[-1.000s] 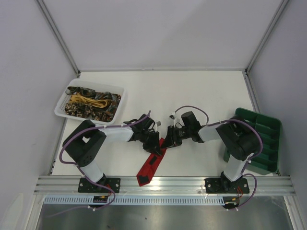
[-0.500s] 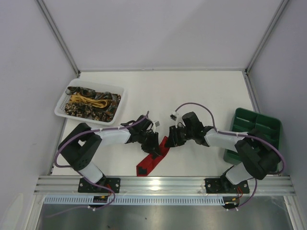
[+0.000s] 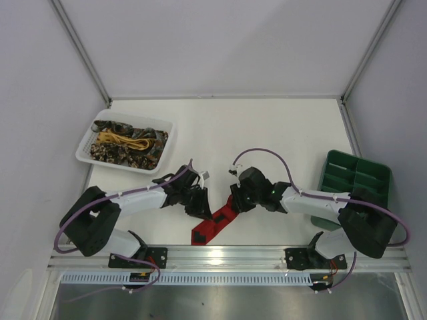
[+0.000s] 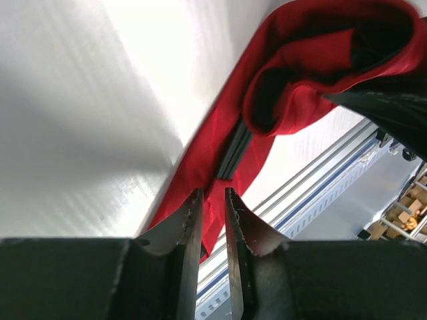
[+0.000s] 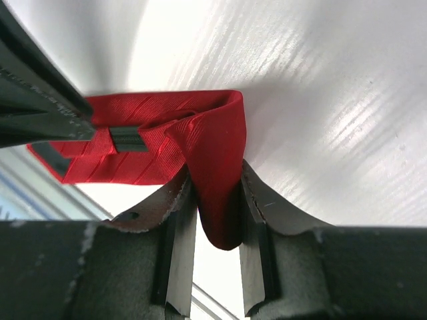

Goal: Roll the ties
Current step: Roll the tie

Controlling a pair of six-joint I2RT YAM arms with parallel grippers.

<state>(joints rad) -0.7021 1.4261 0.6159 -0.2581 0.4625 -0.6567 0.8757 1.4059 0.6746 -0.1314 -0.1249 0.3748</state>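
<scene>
A bright red tie [image 3: 208, 227] with dark backing lies near the table's front edge, folded over at its upper end. My left gripper [image 3: 199, 204] is at the tie's left side; in the left wrist view its jaws [image 4: 212, 193] are nearly closed on a red edge of the tie [image 4: 293, 100]. My right gripper [image 3: 236, 200] is shut on the folded end; in the right wrist view [image 5: 212, 180] the red fold [image 5: 213, 153] is pinched between both fingers. Brown-gold patterned and yellow ties [image 3: 127, 143] lie in the basket.
A white mesh basket [image 3: 85, 148] stands at the back left. A green compartment tray [image 3: 357, 180] stands at the right edge. The metal rail [image 3: 227, 255] runs along the table's near edge, just below the tie's pointed end.
The left gripper has shifted slightly left and nearer the front edge, the right gripper slightly right. The tie's pointed end has been drawn back from over the rail onto the table, and the tie is more folded.
</scene>
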